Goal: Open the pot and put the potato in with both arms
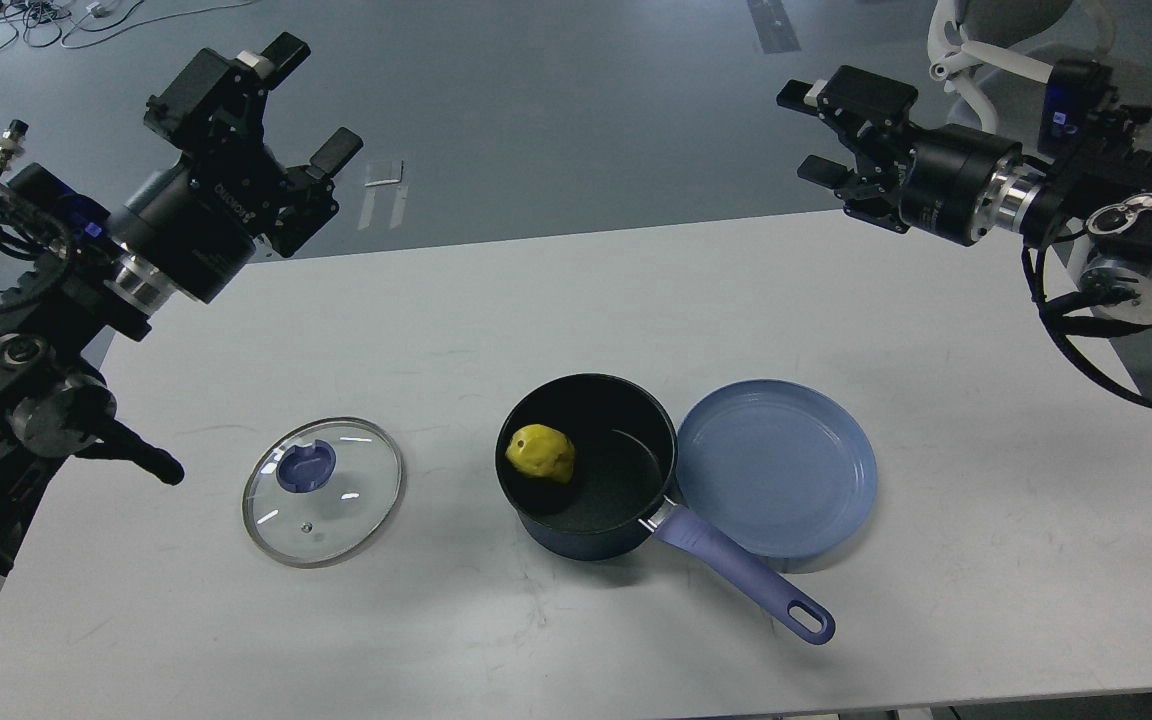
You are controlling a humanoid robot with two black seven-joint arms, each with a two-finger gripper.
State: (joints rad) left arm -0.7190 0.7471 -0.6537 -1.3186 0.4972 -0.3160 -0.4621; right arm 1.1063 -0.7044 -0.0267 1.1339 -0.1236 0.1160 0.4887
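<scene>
A dark pot (pixel 626 500) with a blue-violet handle stands open in the middle of the white table. A yellow potato (pixel 541 452) lies inside it, on the left. The glass lid (pixel 324 490) with a blue knob lies flat on the table left of the pot. My left gripper (pixel 311 105) is open and empty, raised above the table's far left corner. My right gripper (pixel 816 130) is open and empty, raised above the table's far right edge, far from the pot.
A blue plate (pixel 776 468) lies right of the pot, touching it. The white table (pixel 986 520) has bare surface in front and behind. A white chair (pixel 976 50) stands behind on the right, cables on the floor at the back left.
</scene>
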